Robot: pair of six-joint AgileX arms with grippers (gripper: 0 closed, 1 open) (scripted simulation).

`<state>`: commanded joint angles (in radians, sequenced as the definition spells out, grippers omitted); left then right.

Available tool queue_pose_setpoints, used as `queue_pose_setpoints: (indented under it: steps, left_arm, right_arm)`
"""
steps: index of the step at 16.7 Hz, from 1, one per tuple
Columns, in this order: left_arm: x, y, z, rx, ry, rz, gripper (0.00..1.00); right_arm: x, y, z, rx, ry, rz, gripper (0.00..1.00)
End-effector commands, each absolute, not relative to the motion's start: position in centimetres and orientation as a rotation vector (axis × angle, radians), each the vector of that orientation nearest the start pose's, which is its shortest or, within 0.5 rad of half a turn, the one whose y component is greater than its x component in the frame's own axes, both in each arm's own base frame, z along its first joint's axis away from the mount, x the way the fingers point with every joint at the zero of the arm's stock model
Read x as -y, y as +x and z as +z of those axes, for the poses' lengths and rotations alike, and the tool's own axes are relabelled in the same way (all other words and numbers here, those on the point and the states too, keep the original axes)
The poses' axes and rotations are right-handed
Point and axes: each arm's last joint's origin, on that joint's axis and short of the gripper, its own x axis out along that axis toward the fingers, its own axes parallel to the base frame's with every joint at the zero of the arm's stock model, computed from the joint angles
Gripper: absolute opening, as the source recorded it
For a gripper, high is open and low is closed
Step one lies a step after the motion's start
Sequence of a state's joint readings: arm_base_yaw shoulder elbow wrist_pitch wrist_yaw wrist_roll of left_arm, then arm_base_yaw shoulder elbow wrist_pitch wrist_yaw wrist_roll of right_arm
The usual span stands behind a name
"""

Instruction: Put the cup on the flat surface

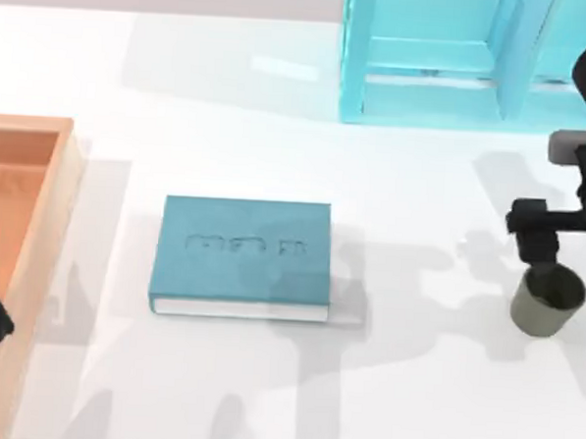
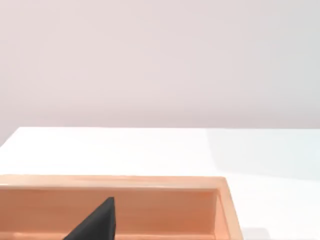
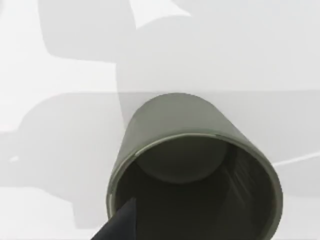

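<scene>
One cup [image 1: 547, 302], one book [image 1: 242, 257].

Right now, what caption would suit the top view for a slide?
Right arm's tool at the rim of the cup on the white tabletop, right of a teal book.

Cup [image 1: 547, 302] right of book [image 1: 242, 257]

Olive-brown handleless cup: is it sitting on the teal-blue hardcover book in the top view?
No, the olive-brown handleless cup stands on the white tabletop at the right, well apart from the teal-blue hardcover book.
</scene>
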<state>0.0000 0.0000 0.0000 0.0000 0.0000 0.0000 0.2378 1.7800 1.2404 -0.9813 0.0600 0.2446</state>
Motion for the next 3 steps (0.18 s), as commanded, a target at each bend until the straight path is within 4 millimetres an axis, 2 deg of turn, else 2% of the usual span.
queue_pose_setpoints:
  steps: [3]
  left_arm:
    - [0.12,10.57,16.00,0.000,0.000,0.000,1.00]
  right_arm:
    - [-7.75,31.73,18.48,-1.508,-0.032,-0.039,1.00]
